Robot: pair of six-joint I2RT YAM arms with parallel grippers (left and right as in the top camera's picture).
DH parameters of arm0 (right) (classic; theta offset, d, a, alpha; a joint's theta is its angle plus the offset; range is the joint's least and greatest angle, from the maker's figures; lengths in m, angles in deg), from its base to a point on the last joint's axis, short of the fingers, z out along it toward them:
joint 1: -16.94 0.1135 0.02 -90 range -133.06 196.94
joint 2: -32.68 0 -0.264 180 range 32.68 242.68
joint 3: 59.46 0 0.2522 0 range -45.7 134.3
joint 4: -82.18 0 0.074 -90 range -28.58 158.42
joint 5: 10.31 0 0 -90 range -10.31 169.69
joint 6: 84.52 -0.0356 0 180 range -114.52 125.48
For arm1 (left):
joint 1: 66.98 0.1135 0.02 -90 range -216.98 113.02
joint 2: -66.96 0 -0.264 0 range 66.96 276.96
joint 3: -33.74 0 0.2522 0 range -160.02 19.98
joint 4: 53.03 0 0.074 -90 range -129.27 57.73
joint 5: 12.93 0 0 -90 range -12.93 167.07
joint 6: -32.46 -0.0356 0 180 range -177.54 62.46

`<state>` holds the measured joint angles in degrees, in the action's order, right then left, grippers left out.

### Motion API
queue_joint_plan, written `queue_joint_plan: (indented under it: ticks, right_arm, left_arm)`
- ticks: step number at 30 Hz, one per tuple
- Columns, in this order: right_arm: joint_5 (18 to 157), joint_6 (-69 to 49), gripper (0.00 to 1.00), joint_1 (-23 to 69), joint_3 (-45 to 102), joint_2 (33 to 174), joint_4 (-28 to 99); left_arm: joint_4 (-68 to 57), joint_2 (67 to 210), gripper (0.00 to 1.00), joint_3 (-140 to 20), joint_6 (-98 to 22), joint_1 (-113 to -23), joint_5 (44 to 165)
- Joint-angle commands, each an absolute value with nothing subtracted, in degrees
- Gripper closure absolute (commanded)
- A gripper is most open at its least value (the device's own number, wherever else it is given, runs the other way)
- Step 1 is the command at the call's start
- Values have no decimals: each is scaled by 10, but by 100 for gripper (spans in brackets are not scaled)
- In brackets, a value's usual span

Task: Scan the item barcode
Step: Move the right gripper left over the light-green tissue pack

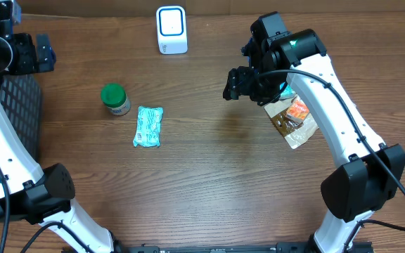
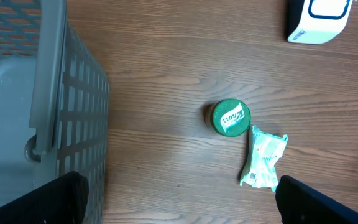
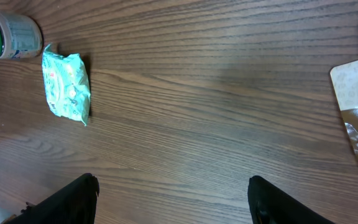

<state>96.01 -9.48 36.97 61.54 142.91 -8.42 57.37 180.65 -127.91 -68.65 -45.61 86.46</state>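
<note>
Right tool [image 3: 173, 186]: we see its fingers apart, empty, above the brown wooden counter [image 1: 209, 161].
Left tool [image 2: 179, 186]: apart, empty, by the grey mesh basket [image 2: 17, 93].
Items: clear brown-and-orange snack pouch [image 1: 297, 119] under the right arm; teal wrapped packet [image 1: 148, 126] just beside the green-lidded jar [image 1: 115, 98].
Scanner: white box-shaped scanner [image 1: 171, 29], far edge.

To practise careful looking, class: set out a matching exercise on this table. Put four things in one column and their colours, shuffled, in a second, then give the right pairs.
Things:
1. scanner
2. jar
3. packet
4. basket

Colours:
A. green lid
B. grey mesh walls
C. white with a blue outline
D. pale teal wrapper

Pairs: 1-C, 2-A, 3-D, 4-B
</note>
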Motion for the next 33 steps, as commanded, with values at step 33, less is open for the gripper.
queue_joint_plan:
  ticks: [33]
  right_arm:
    - [1029,-255,31,519,612,1537,140]
  left_arm:
    - [574,1805,1,-1281,-691,-457,871]
